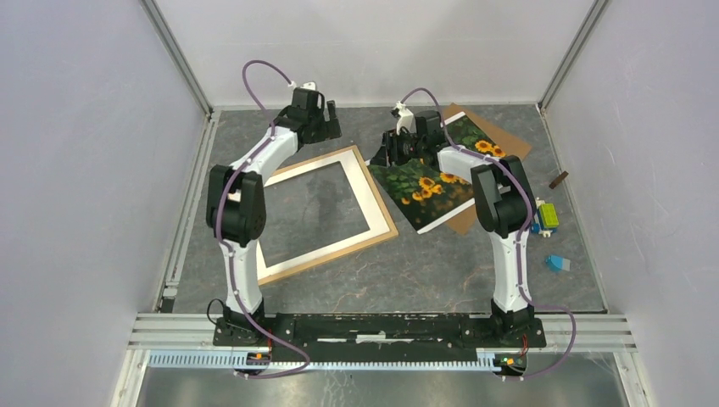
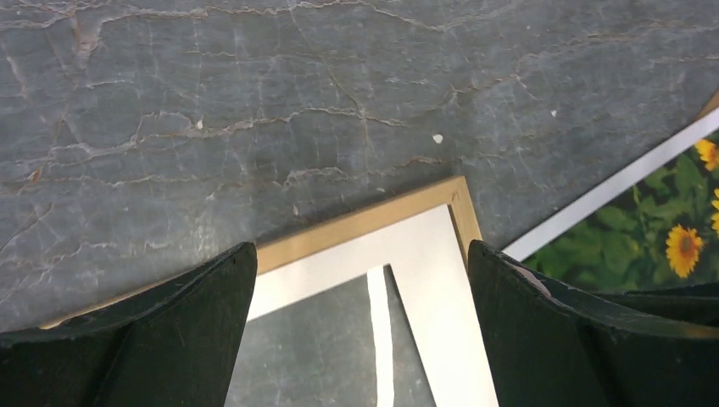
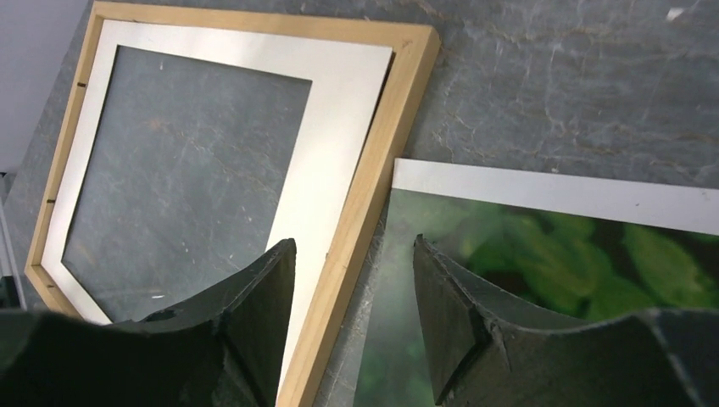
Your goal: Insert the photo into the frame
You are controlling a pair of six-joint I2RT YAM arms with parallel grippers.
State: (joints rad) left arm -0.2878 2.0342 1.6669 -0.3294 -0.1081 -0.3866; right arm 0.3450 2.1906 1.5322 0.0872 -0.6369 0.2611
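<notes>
The table, a grey slab with a marbled, veined, matt look, is carrying every item.

The frame, a large rectangle of thin light natural wood with a smooth flat rail and mitred corners, is lying flat left of centre, turned at an angle. A white card mat is sitting inside it, and the grey table is showing through its opening.

The photo, a large glossy rectangular print of orange-yellow sunflowers on dark green with narrow white strips along two opposite edges, is lying outside the frame, just to its right. It is resting on a plain brown backing board, and its corner appears to be touching the frame's right rail.

The left end effector is hovering over the frame's far right corner, its black fingers spread wide and holding nothing. The right end effector is also standing spread and unloaded, straddling the frame's right rail and the photo's edge.

A yellow-green block, a blue block and a small dark brown piece are lying at the table's right side.
</notes>
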